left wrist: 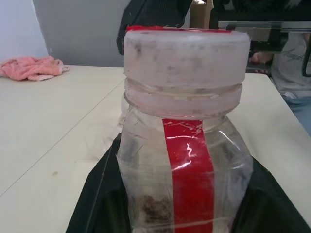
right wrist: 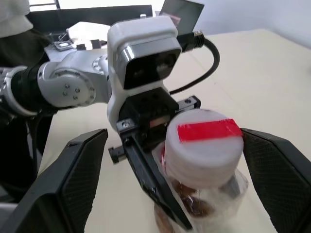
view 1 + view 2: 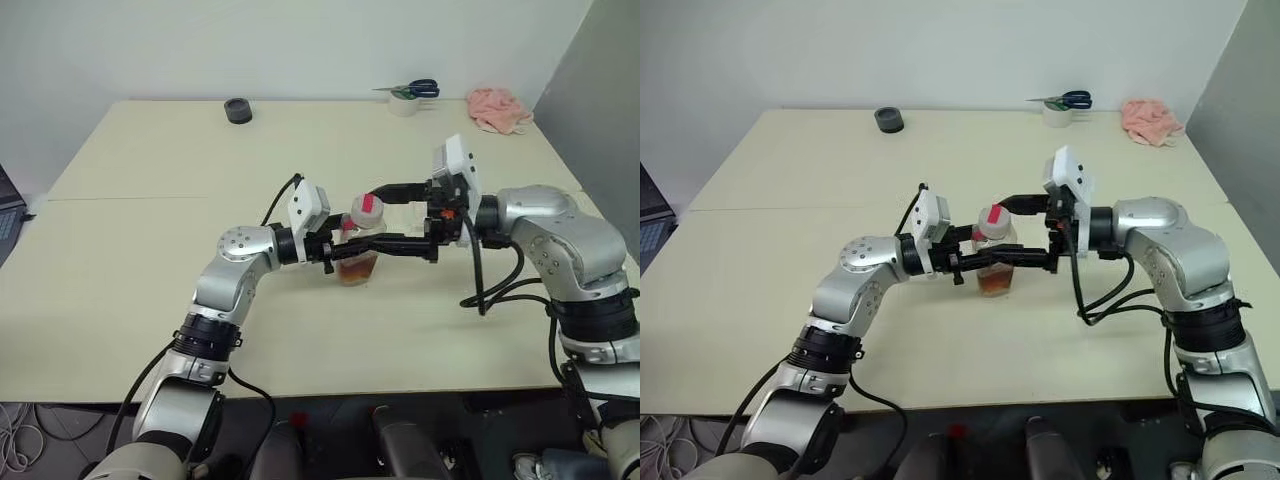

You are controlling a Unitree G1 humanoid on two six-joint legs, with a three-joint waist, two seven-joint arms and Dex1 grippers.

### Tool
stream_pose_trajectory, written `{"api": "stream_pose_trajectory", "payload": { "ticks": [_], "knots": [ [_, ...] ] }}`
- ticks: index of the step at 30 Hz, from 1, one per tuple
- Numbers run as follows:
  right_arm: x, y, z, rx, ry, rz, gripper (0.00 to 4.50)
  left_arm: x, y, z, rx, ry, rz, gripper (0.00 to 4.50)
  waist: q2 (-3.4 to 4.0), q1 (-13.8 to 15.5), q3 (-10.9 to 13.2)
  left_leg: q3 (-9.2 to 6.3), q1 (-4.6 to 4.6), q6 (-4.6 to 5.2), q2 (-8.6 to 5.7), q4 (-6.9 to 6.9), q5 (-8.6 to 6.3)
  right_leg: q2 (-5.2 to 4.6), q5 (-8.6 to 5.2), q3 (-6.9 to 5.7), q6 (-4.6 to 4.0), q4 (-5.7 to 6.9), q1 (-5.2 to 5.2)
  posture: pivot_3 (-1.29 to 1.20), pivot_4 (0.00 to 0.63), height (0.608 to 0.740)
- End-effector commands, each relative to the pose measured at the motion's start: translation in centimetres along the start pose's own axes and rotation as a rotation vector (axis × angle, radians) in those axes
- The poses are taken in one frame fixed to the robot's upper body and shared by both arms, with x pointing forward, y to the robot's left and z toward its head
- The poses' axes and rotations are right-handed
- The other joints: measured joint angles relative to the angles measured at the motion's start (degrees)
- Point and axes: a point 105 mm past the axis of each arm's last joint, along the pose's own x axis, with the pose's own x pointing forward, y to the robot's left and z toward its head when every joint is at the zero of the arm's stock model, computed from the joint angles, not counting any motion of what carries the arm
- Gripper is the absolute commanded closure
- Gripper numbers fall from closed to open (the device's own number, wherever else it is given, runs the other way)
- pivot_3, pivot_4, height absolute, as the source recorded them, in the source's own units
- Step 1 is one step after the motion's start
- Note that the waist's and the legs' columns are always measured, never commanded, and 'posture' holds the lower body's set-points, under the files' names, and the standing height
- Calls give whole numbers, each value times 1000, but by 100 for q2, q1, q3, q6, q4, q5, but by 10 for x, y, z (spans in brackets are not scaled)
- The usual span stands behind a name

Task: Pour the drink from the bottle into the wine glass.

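Black fingers of the left gripper (image 3: 345,250) clamp the bottle (image 3: 361,240) upright just above the cream table (image 3: 150,200), amber drink (image 3: 357,268) low inside. To its right, the right gripper (image 2: 175,174) stands wide open, fingers either side of the white, red-taped cap (image 2: 204,141), not touching it.

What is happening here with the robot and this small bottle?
The left gripper holds the bottle upright over the table, jaws shut on its body. A little amber drink sits in its bottom. The right gripper has its jaws open on either side of the cap, which is white with a red strip and on the bottle. No pouring has begun.
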Motion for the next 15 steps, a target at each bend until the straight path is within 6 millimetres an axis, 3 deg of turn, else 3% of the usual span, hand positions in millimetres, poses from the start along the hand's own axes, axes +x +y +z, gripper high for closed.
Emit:
{"api": "stream_pose_trajectory", "payload": {
  "ticks": [1, 15],
  "knots": [
    [4, -7, 16, -23, -51, -157, 0, 3, 2, 20, 55, -60, -4, 2703, 0, -5, 0, 1, 1, 0, 0, 0, 0, 0, 0, 1, 0, 0, 0, 0, 150, 740],
    [13, -24, 4, 5, -26, -356, 0, 4, 3, 20, 57, -66, -8, 2704, 0, 0, 0, 0, 2, 0, 0, 0, 0, 0, 0, -1, 0, 2, 0, 0, 150, 740]
  ]
}}
